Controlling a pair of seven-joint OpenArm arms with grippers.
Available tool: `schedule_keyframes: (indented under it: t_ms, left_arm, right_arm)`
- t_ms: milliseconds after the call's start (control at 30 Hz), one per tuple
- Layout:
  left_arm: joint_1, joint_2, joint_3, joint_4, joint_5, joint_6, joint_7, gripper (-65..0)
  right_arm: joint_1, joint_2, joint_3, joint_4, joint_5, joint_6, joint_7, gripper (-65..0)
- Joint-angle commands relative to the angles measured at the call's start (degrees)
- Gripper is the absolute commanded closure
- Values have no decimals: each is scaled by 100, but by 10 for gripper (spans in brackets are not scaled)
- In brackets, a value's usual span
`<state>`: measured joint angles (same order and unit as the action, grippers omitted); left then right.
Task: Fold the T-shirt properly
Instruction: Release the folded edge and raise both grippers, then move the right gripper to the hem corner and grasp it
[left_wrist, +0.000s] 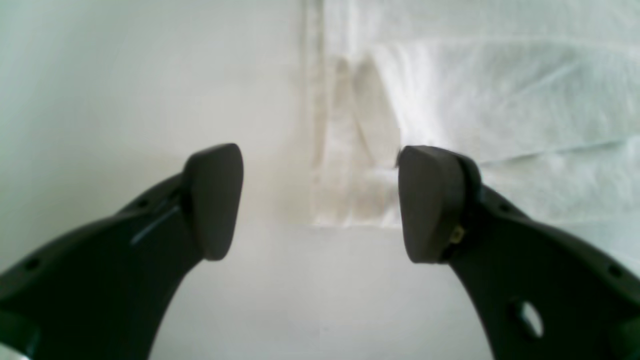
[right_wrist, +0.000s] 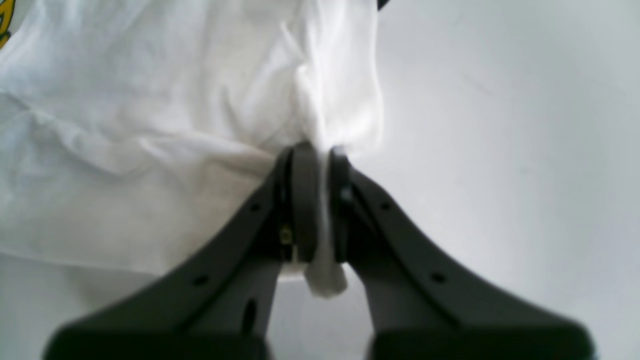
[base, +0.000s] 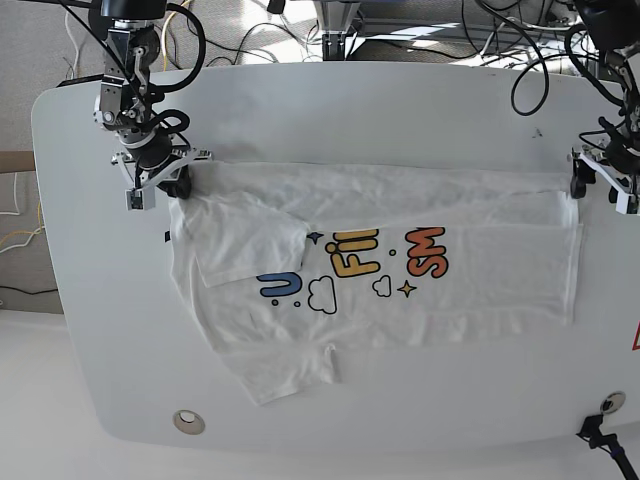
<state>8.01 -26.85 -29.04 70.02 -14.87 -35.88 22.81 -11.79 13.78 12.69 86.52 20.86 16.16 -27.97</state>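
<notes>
The white T-shirt (base: 480, 270) lies spread across the table with its coloured print facing up and one sleeve folded in over the chest. In the base view, my right gripper (base: 165, 186) is at the shirt's upper left corner. The right wrist view shows my right gripper (right_wrist: 320, 156) shut on a bunched fold of the T-shirt (right_wrist: 150, 125). My left gripper (base: 588, 186) is at the upper right corner. In the left wrist view my left gripper (left_wrist: 320, 200) stands open, and a corner of the T-shirt (left_wrist: 500, 100) lies between its fingers.
The white table (base: 330, 110) has rounded edges, with a round metal grommet (base: 186, 421) near its front left. Cables (base: 350, 25) hang behind the far edge. Bare tabletop lies in front of the shirt.
</notes>
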Motion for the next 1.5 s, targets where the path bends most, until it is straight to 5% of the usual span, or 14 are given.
schedule_keyframes:
  t_ms: [0, 300, 500, 567, 733, 1167, 1467]
  left_arm:
    - [-76, -141, 60, -8, -108, 5, -166, -460]
    - [-85, -124, 323, -158, -108, 23, -175, -450]
    - [-76, -124, 323, -158, -99, 23, -175, -67]
    - [-49, -132, 323, -132, -99, 14, -166, 0]
    - [232, -168, 315, 27, -99, 5, -158, 0]
    - [2746, -27, -134, 1820, -117, -3, -149, 0]
    - [3089, -1, -309, 2163, -135, -3, -149, 0]
  right_arm:
    - [-47, 33, 2, 12, -69, 14, -258, 0]
    - [-65, 42, 28, 20, -25, 23, -250, 0]
    - [-65, 42, 28, 38, -25, 23, -241, 0]
    - [-65, 42, 28, 38, -25, 23, -241, 0]
    - [-381, 94, 37, 284, -25, 23, -241, 0]
    - [-2421, 209, 889, 1708, -42, 190, -267, 0]
    - [-2474, 209, 898, 1717, -69, 349, -276, 0]
